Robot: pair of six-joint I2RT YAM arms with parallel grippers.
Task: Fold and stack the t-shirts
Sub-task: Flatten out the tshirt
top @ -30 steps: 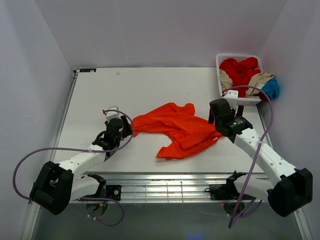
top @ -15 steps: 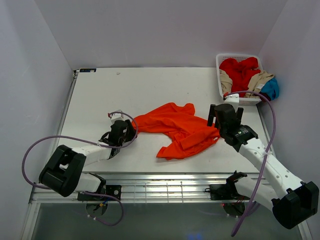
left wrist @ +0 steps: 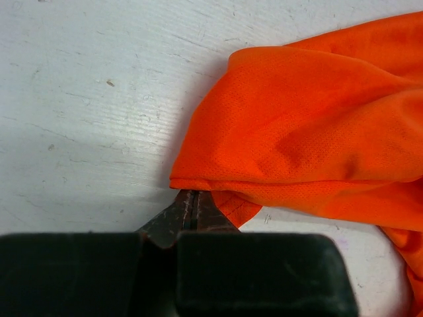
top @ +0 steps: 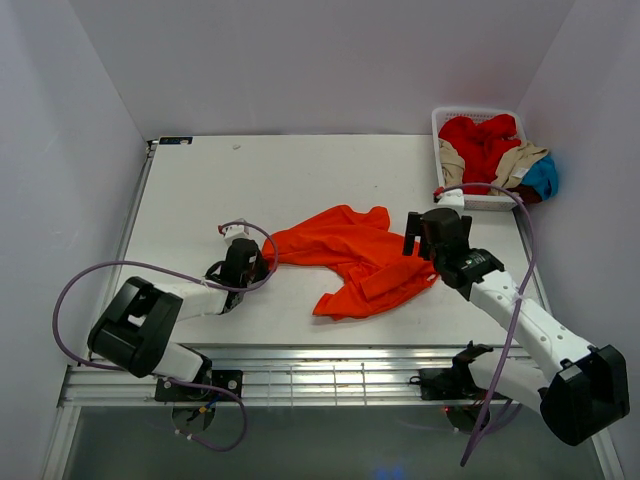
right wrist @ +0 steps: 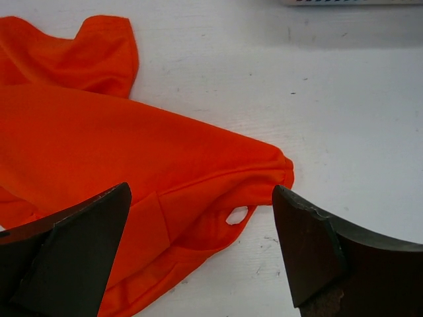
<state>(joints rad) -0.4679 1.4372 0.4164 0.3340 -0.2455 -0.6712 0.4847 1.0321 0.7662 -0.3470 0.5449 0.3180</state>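
A bright orange t-shirt point(top: 355, 255) lies crumpled in the middle of the table. My left gripper point(top: 258, 263) lies low at its left edge. In the left wrist view the left gripper point(left wrist: 192, 195) is shut, its tips pinched on the hem of the orange t-shirt point(left wrist: 310, 119). My right gripper point(top: 420, 240) hovers over the shirt's right end. It stands wide open point(right wrist: 201, 191), straddling a bunched corner of the orange t-shirt point(right wrist: 99, 152) without touching it. Red point(top: 480, 135), tan point(top: 520, 158) and blue point(top: 545, 175) t-shirts fill the basket.
The white lattice basket point(top: 440, 125) stands at the back right corner, its edge point(right wrist: 350, 2) just ahead of my right gripper. The white table point(top: 200, 190) has a metal rail along its near edge. Purple walls close in on three sides.
My left gripper slid lower and to the right onto the shirt's left hem and snapped shut on it. My right arm swung left and lower over the shirt's right end.
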